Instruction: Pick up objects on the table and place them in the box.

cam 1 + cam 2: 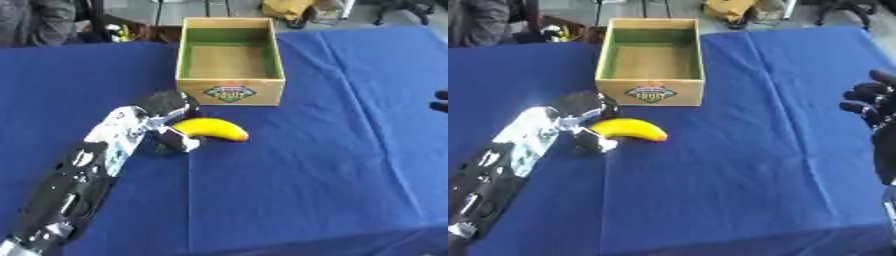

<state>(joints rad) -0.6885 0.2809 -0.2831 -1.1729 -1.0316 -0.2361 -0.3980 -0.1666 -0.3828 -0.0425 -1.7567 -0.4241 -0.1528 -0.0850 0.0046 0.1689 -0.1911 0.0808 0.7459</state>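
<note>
1. Nearest the camera, the robot's left arm, black with silver joints, comes in from the lower left corner and slants up across the blue cloth-covered table [332,165] toward its middle.
2. At that arm's end the left hand [166,122] sits at the stem end of the yellow curved banana [213,129]. Its fingers look curled round that end, with one digit below the fruit and the dark bulk of the hand above it. How much of the banana is enclosed I cannot tell.
3. That banana lies on the cloth, just in front of the box and well outside it; its free end points to the right.
4. Off at the right edge, the black right hand [873,102] hovers idle with fingers relaxed and slightly spread, well apart from the fruit.
5. Farthest, the open wooden box with a green inner lining and a fruit label on its front [230,75] stands upright and appears empty.
6. Risk, as a judgement: the hold is on one end only, so the long free end could swing down or slip out on lifting. The box's front wall is close, and a low carry could knock the banana against it or push the box back.
</note>
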